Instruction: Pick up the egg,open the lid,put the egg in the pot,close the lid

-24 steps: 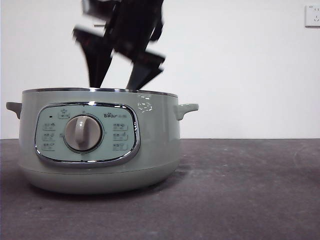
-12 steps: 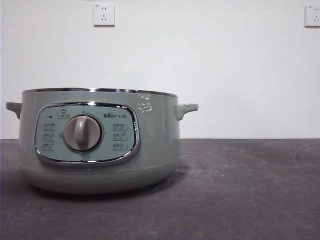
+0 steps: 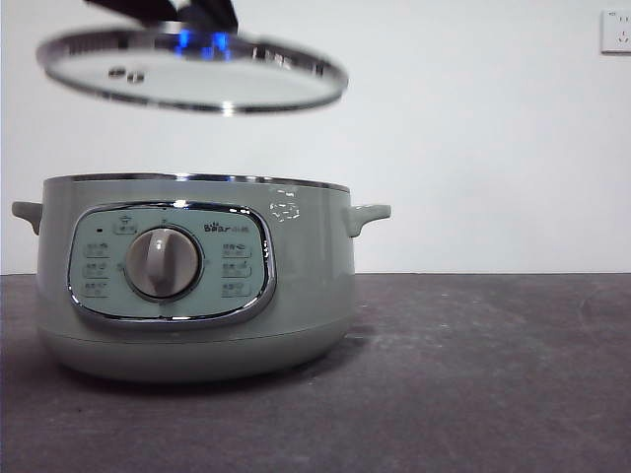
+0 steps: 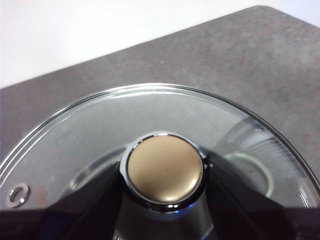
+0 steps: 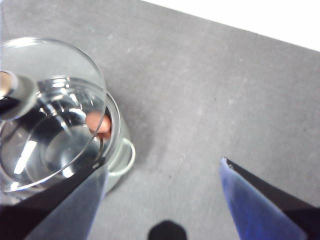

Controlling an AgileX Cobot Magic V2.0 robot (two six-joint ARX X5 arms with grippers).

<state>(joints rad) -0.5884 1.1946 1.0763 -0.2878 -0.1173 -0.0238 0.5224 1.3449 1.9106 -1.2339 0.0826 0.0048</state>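
Note:
The pale green pot point(image 3: 296, 286) stands at the left of the table with its top uncovered. The glass lid point(image 3: 192, 74) hangs slightly tilted a little above the pot's rim. My left gripper point(image 3: 182, 12) holds it from above. In the left wrist view the left gripper point(image 4: 165, 176) has its jaws shut on the lid's knob point(image 4: 165, 162), which looks tan there. The egg point(image 5: 99, 124) lies inside the pot, seen past the lid's edge point(image 5: 45, 115) in the right wrist view. My right gripper point(image 5: 162, 165) is open and empty, high above the table to the pot's side.
The dark grey table point(image 3: 473, 374) stretches to the right of the pot. A white wall with a socket point(image 3: 616, 30) stands behind. The pot's side handle point(image 5: 122, 157) juts toward the bare table.
A second ago a gripper reached into the pot's opening, then it left the view. Now the lid has come in, held above the pot.

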